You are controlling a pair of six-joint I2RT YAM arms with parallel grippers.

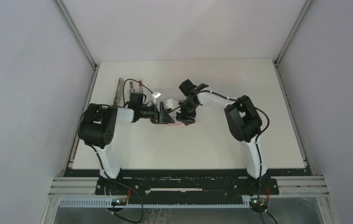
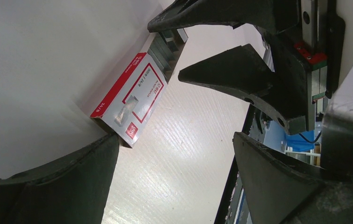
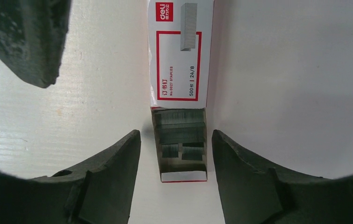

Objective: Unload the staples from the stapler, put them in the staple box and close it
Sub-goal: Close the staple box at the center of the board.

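The stapler (image 1: pixel 117 93) is a slim grey bar lying at the far left of the table, away from both grippers. It does not show in the wrist views. Grey staples (image 3: pixel 181 133) lie in strips in the pulled-out drawer of a red-and-white box (image 3: pixel 180 51). My right gripper (image 3: pixel 175 133) is open, one finger on each side of the drawer end, not touching it. My left gripper (image 2: pixel 174 137) is open and empty over bare table, its left finger (image 2: pixel 72 182) next to the box's closed end (image 2: pixel 132 100). In the top view the two grippers, left (image 1: pixel 163 116) and right (image 1: pixel 187 117), meet mid-table.
The right gripper's black fingers (image 2: pixel 240 70) straddle the drawer in the left wrist view. White walls close in the table (image 1: pixel 212 149) on three sides. A dark edge strip (image 2: pixel 230 182) runs along the table side by my left gripper.
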